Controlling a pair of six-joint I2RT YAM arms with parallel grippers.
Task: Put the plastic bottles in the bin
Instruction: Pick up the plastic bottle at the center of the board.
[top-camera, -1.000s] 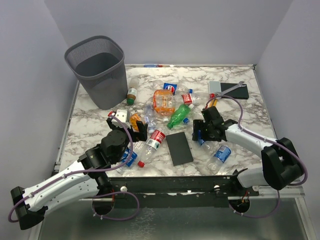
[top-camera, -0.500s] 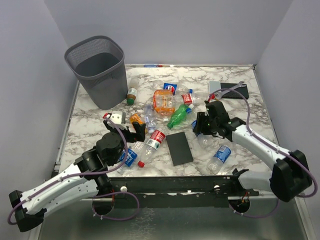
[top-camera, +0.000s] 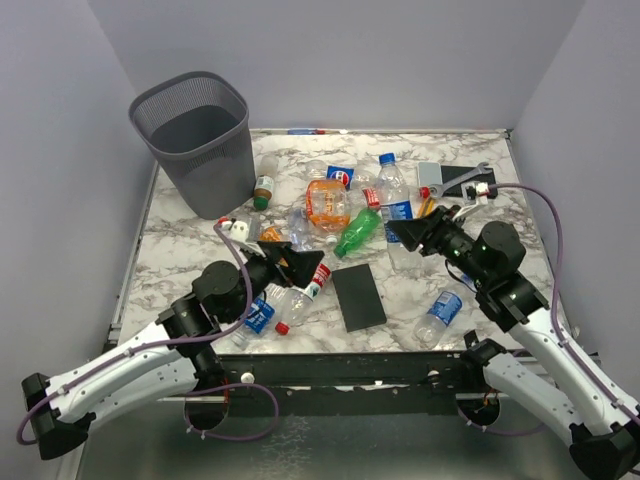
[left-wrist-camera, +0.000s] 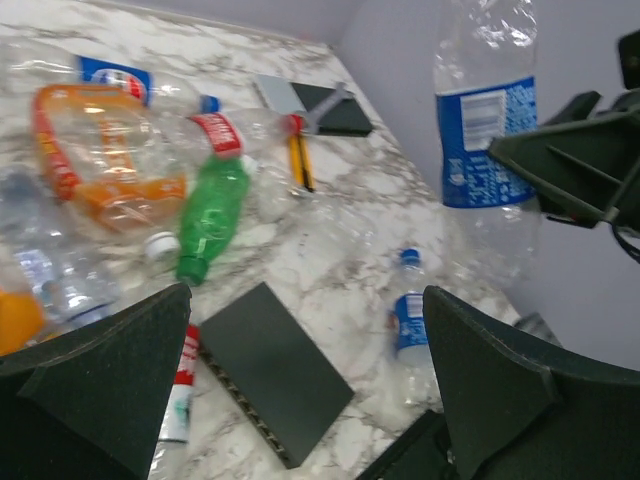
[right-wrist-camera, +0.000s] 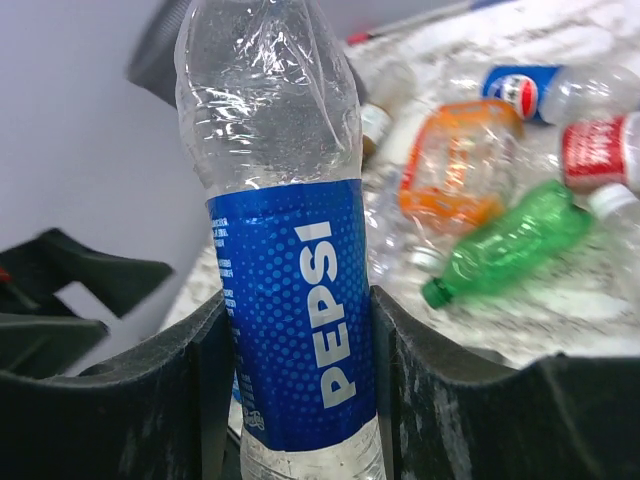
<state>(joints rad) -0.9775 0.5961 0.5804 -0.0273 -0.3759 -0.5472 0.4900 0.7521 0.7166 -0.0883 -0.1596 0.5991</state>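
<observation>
- Top view: bin (top-camera: 215, 175) stands at 10 o'clock on the marble surface (top-camera: 175, 245), well apart from both claws.
- Right claw (top-camera: 412, 232) is clamped low on the Pepsi bottle (top-camera: 394, 197). The bottle is upright with its blue cap up, at 2 o'clock from mid-surface.
- Left claw (top-camera: 292, 262) is spread wide with nothing between its fingers, at 8 o'clock from mid-surface.
- Orange bottle (top-camera: 327, 203) lies mid-surface, with the green bottle (top-camera: 358, 232) just at its 4 o'clock. Slab (top-camera: 358, 297) lies flat at 6 o'clock of the green one.
- Left wrist view: left claw (left-wrist-camera: 305, 310) gapes over the slab (left-wrist-camera: 275, 370). Green bottle (left-wrist-camera: 212, 215) and orange bottle (left-wrist-camera: 110, 160) lie at 11 o'clock. Pepsi bottle (left-wrist-camera: 485, 130) stands tall at 2 o'clock.
- Right wrist view: right claw (right-wrist-camera: 295, 380) has both fingers (right-wrist-camera: 200, 370) pressed on the Pepsi bottle (right-wrist-camera: 290, 300) at its blue label. The upper body is crumpled. Green bottle (right-wrist-camera: 510, 245) and orange bottle (right-wrist-camera: 455, 165) lie on the surface at 2 o'clock.
</observation>
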